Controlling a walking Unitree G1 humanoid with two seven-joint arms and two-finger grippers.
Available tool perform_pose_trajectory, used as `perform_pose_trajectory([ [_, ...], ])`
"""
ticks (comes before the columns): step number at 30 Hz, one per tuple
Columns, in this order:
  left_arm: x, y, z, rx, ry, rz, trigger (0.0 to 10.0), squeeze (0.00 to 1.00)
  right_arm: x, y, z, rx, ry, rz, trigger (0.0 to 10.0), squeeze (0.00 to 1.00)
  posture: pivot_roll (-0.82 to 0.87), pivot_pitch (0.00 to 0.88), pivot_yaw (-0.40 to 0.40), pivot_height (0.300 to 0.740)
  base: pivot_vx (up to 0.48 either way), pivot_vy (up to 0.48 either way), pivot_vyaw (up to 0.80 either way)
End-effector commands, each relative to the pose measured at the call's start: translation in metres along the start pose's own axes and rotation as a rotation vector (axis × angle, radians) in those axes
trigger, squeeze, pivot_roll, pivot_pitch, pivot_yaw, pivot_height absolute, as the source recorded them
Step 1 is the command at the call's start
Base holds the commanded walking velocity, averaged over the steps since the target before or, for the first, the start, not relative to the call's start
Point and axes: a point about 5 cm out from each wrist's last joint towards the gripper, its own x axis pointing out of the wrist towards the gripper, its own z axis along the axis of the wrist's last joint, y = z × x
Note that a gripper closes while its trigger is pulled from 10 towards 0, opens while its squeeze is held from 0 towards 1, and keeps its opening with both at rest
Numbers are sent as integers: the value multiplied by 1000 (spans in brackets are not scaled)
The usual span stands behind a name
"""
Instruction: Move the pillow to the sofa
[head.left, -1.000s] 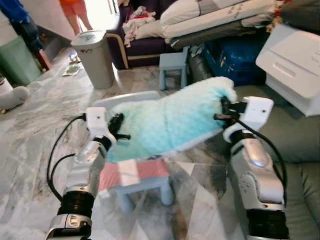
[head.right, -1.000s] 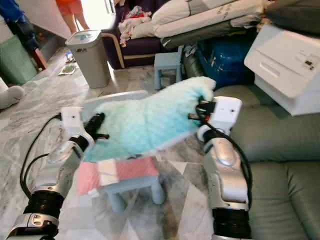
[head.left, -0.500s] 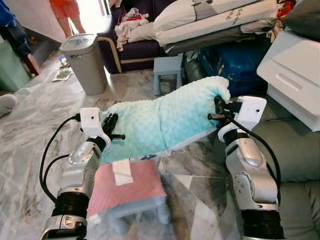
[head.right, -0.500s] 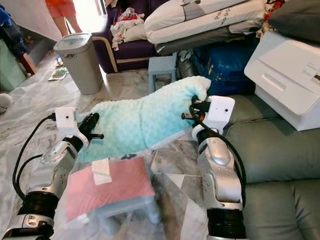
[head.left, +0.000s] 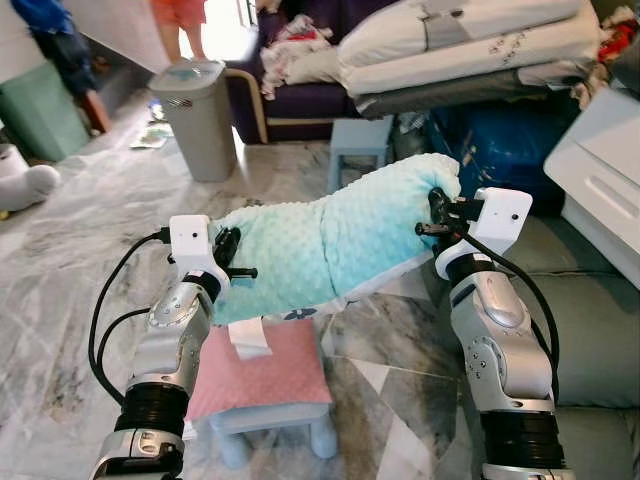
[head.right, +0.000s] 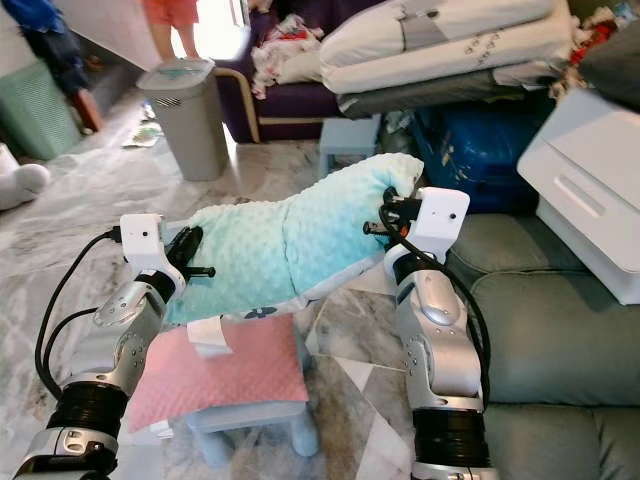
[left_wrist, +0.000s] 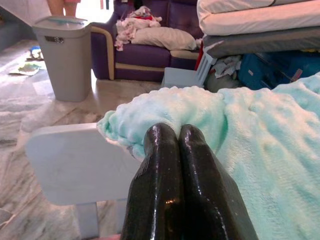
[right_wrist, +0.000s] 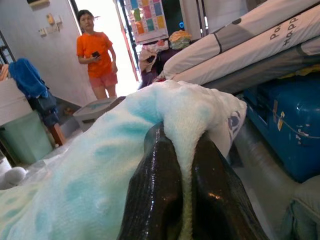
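One dimpled mint-green pillow (head.left: 330, 245)

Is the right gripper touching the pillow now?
Touching. In the right wrist view the right gripper has both black fingers pinching a fold of the pillow between them.

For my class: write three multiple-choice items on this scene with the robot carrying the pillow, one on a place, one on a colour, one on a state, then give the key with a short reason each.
1. Where is the pillow?
A. on the grey sofa
B. held in the air above the pink-topped stool
C. inside the bin

2. What colour is the bin?
A. grey
B. red
C. yellow

3. How does the robot hold the pillow?
A. left gripper alone
B. balanced on one forearm
C. both grippers pinch its opposite ends

Key: 1 B, the pillow hangs over the pink-topped stool, short of the grey sofa. 2 A, its body and lid are grey. 3 C, the left gripper and right gripper each have jaws shut on pillow fabric.
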Motion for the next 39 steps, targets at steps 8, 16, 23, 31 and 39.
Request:
perform_pose_trajectory([
  [8,1,4,8,3,-29,20,10000,0,4,3,7,-1,-28,17,10000,0,-127,0,58,740,0,0,0],
  [16,0,6,8,2,-31,4,10000,0,5,1,5,7,2,7,10000,0,-129,0,57,740,0,0,-488],
  [23,1,4,10,0,-41,-16,10000,0,6,0,5,5,3,4,10000,0,-131,0,59,740,0,0,-775],
  [31,1,2,9,-15,-35,-29,10000,0,8,-7,8,-4,3,-6,10000,0,-137,0,55,740,0,0,-773],
  [39,1,1,6,-40,-25,-26,10000,0,6,-9,8,-6,13,-8,10000,0,-145,0,46,740,0,0,-763],
])
